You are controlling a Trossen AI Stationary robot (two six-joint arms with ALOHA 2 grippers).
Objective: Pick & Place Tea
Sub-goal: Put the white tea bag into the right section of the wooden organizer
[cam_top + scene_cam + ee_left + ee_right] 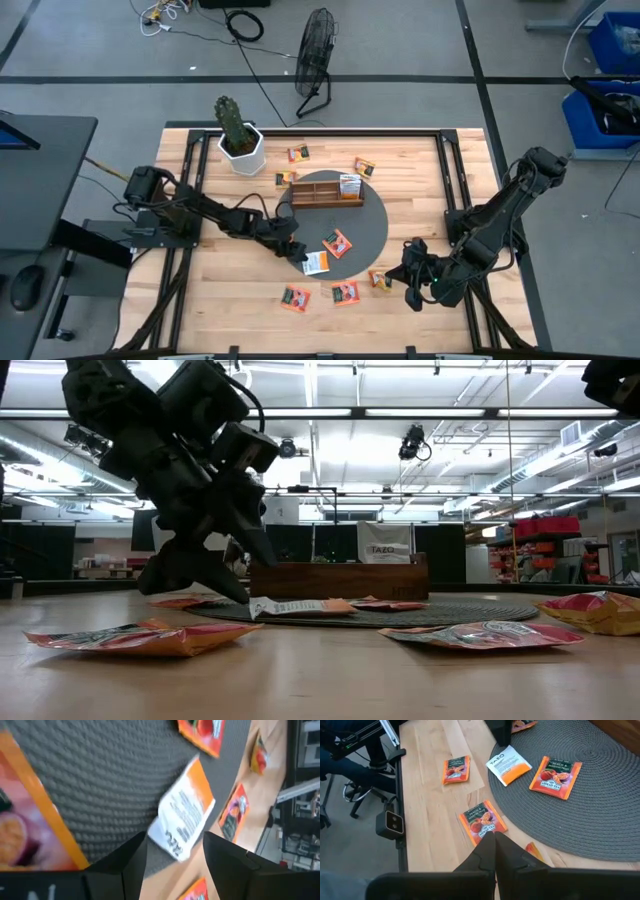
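The tea lies as small flat sachets on the table and on the round grey mat (372,228). A white and orange sachet (182,812) lies flat at the mat's near edge. My left gripper (175,842) is open and slants down just above it, with the sachet's near end between the fingertips; I cannot tell whether they touch it. The low view shows these fingers (232,582) right beside the sachet (298,606). My right gripper (493,840) is shut and hangs above the table's near right part, over an orange sachet (481,821), holding nothing.
A brown wooden tray (327,192) stands on the mat's far part with one sachet (349,184) upright in it. Orange sachets lie scattered: (337,243), (295,297), (345,292), (380,280), (299,153), (364,166). A potted cactus (240,140) stands at the far left.
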